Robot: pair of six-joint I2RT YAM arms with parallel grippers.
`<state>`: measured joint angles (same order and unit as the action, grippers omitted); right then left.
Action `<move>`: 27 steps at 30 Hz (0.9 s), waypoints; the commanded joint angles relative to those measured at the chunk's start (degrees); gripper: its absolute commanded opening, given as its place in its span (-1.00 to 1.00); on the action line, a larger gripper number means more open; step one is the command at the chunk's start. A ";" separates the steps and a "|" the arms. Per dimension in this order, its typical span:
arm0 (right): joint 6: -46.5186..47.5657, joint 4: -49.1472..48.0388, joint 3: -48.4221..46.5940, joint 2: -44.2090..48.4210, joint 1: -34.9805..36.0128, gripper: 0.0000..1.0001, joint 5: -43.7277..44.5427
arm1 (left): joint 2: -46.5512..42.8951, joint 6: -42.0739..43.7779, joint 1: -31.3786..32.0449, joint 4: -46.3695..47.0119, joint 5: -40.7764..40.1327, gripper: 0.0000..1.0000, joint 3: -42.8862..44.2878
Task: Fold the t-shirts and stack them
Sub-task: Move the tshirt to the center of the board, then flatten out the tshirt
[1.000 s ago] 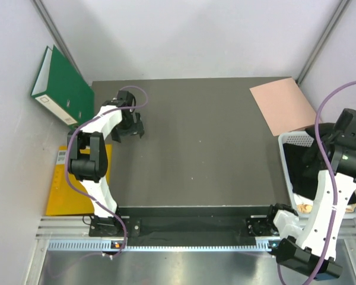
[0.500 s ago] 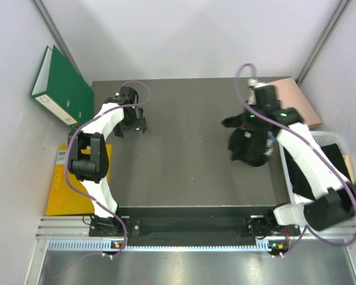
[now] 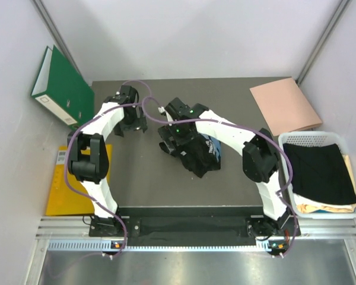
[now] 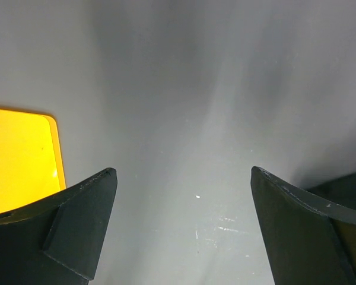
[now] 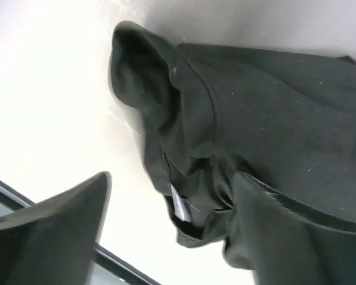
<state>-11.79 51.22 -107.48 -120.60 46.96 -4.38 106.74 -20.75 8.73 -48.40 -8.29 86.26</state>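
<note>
Change since a second ago: the right arm was folded back over the basket (image 3: 311,138) at the right edge, with nothing on the table (image 3: 237,190). Half a second ago it hung over the far right of the table with a black shirt (image 3: 197,155) dangling from it. It now reaches across to mid-table, and the shirt lies there in a crumpled heap, a blue print showing on its right side. The left arm has barely moved.

Right arm: base at the near right, elbow raised over the right half of the table, forearm running left and far, wrist at the heap's far-left edge. Right gripper (image 3: 171,144): jaws parted, nothing pinched between them. In the wrist view, folds of the shirt and a white neck label lie in front of and beside one finger (image 5: 285,237). I cannot tell whether cloth and finger touch.

Left arm: base at the near left, arched up along the left edge, wrist over the far-left corner. Left gripper (image 3: 130,129): jaws wide apart and empty, above bare table.

In the basket, a second black shirt (image 3: 317,169) lies flat on a cream shirt (image 3: 320,208). A pink folder (image 3: 283,105) sits at the far right corner, just beyond the basket.
</note>
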 commanded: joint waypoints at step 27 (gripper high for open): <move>-8.25 -10.09 20.64 22.86 -15.58 0.99 7.46 | -2.94 -3.42 10.69 6.40 33.00 0.50 -6.10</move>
<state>-18.96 42.92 -87.61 -100.51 31.73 1.74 102.32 -24.32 18.44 -40.69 24.08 78.22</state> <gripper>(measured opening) 0.995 0.743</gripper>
